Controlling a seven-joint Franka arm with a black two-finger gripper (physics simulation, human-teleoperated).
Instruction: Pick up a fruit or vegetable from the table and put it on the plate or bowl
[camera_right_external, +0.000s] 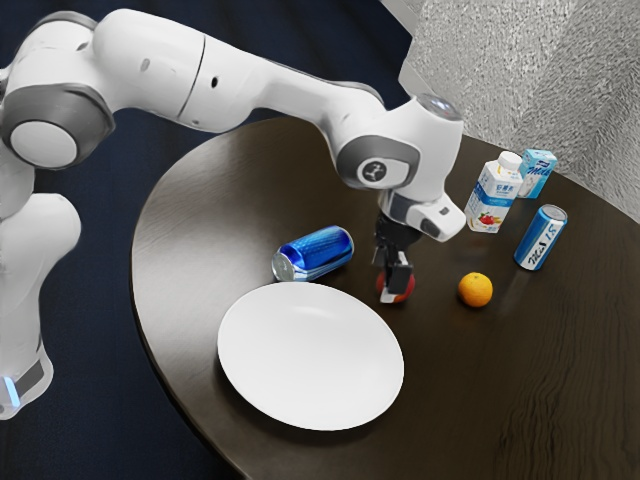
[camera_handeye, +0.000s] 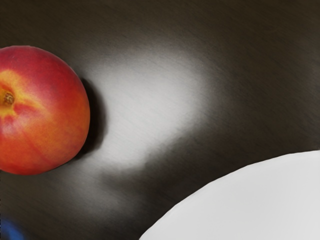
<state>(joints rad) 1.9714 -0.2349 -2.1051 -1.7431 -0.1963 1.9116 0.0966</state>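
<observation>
1. Franka arm (camera_right_external: 250, 80): glossy white shells with grey joint caps. It reaches from the exterior view's left over the round counter (camera_right_external: 180, 230), which is dark wood grain with a dull sheen.
2. Plate (camera_right_external: 310, 355): white, round, shallow, smooth and bare, set by the counter's near edge. It is the likely destination, and it is near enough to the fruit for a short carry.
3. Lying can (camera_right_external: 313, 253): a blue metallic cylinder on its side, just beyond the plate's far rim. It is not part of the job and would probably roll if nudged.
4. Gripper (camera_right_external: 394, 278): black, pointing straight down at the counter's middle, its tip level with the peach. This is judged to be the grasp step. Whether the fingers are apart or clamped on the fruit cannot be told.
5. Peach (camera_handeye: 40, 110): round, with smooth red skin that blends to orange-yellow at the stem dimple. It rests on the counter near the plate's rim, not yet on the plate.
6. Orange (camera_right_external: 475, 289): small, round and bright, lying apart from the peach. It is a spare candidate.
7. White drink bottle (camera_right_external: 494, 197): capped, with a strawberry label, upright near the counter's far edge.
8. Small carton (camera_right_external: 537, 172): boxy, blue and white, just behind the bottle.
9. Standing can (camera_right_external: 541, 238): slim, blue and upright, near the bottle.
</observation>
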